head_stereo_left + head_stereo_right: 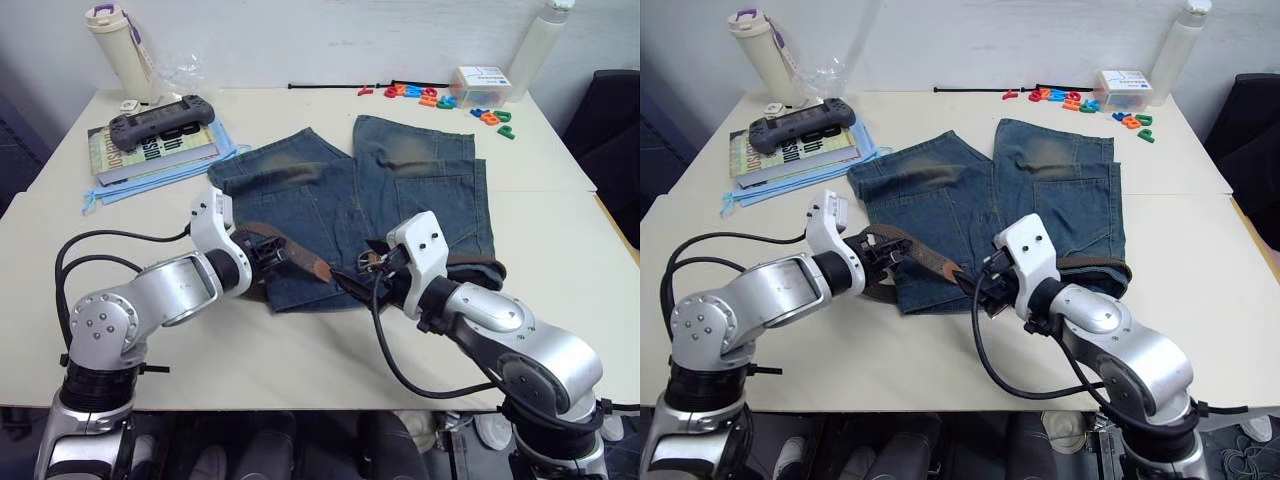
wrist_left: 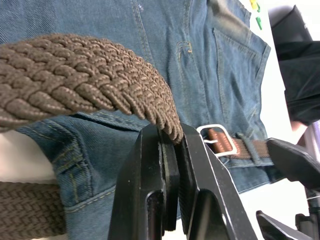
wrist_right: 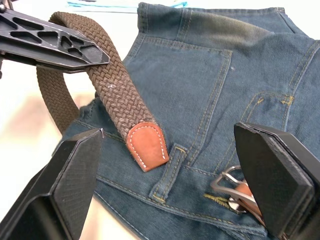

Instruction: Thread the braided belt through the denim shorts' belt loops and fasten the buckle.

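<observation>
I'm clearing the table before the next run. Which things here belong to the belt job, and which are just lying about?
Belongs to the job:
belt, held by the left pincer
shorts
belt loop
buckle
right pincer, open by the buckle

Just lying about:
game controller
book
two bottles
toy letters
small box

Faded blue denim shorts [image 3: 200, 75] with yellowish worn patches on both legs and tan stitching at the seams and belt loops [image 3: 167, 172]. Dark-brown braided belt [image 3: 112, 87], woven in a plaited pattern, ending in an orange-tan leather tip [image 3: 146, 145] with pale stitching. Silver rectangular metal buckle [image 2: 219, 140]. Black fingers on the left gripper [image 2: 171, 150] and the right gripper [image 3: 170, 185]. Cream-white table top [image 1: 300, 370].
</observation>
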`<state>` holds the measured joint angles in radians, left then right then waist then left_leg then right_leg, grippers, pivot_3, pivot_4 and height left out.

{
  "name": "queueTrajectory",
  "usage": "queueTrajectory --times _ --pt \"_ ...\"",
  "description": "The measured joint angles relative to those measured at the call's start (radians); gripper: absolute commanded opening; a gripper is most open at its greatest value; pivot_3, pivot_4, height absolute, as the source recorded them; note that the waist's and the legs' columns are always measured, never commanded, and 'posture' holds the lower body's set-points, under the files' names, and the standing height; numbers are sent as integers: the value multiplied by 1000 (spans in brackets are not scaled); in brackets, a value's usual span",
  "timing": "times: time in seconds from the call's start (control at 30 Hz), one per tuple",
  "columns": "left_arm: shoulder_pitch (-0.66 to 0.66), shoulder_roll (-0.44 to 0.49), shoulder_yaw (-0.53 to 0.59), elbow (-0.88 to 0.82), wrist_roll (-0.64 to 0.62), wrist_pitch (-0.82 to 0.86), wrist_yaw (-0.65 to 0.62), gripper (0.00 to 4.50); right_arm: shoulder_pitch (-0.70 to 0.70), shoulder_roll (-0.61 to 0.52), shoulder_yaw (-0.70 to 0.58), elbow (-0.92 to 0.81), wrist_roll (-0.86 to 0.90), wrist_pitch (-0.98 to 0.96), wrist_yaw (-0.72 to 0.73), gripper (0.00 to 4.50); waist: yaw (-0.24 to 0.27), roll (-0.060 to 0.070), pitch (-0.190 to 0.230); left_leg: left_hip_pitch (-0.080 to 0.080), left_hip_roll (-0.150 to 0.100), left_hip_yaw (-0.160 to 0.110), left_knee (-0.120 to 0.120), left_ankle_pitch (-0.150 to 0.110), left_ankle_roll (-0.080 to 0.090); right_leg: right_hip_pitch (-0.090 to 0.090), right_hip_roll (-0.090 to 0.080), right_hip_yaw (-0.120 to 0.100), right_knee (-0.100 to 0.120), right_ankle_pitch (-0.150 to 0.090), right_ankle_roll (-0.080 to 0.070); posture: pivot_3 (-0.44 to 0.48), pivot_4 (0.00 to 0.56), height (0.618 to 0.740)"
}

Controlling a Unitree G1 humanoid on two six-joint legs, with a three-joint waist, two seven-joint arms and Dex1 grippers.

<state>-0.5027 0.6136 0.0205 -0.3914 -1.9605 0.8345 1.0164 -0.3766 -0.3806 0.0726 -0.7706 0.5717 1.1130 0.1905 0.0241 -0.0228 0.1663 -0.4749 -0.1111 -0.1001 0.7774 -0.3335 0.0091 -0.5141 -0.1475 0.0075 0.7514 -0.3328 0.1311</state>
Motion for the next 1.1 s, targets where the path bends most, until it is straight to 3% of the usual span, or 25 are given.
queueTrajectory --times 0.7,1.1 --pt "-38 13 -34 53 0 61 27 0 10 20 0 -26 1 27 -33 4458 -1 0 0 0 0 0 0 0 0 0 0 0 0 0 0 0 150 654" --pt "-64 -60 -52 92 0 56 32 0 14 20 -6 -50 7 56 -48 4458 0 0 0 0 0 0 0 0 0 0 0 0 0 0 0 0 150 654"
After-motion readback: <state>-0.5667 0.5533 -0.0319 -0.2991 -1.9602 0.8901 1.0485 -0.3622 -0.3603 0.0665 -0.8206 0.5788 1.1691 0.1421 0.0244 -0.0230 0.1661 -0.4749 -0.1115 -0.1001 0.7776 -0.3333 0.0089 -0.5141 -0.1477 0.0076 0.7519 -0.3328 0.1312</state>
